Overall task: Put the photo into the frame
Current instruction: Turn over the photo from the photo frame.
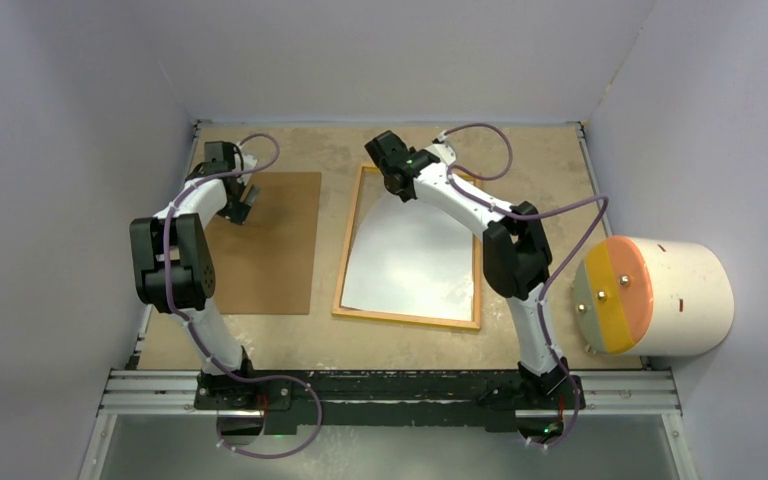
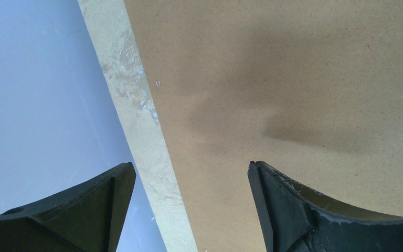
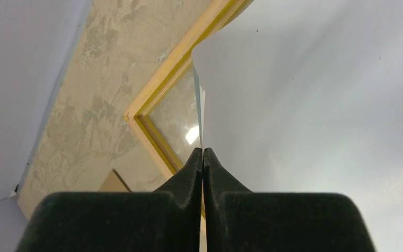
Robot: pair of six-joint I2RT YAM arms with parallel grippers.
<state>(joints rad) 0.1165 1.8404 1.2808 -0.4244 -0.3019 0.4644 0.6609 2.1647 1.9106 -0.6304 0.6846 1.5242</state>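
Observation:
The frame (image 1: 406, 319) lies flat in the middle of the table, its wood-brown back edge up and yellow showing inside its rim (image 3: 163, 77). The photo (image 1: 410, 262) shows its plain white reverse. Its near edge rests inside the frame and its far edge is lifted. My right gripper (image 1: 392, 172) is shut on that far edge, and the thin sheet (image 3: 315, 94) runs out from between the closed fingertips (image 3: 203, 151). My left gripper (image 1: 243, 210) is open and empty, just above the far left part of the brown backing board (image 1: 265, 245).
In the left wrist view the gripper (image 2: 191, 168) spans the backing board's (image 2: 294, 79) edge and a strip of pale table (image 2: 136, 121). A white cylinder with an orange, yellow and grey face (image 1: 660, 295) stands at the right. Grey walls enclose the table.

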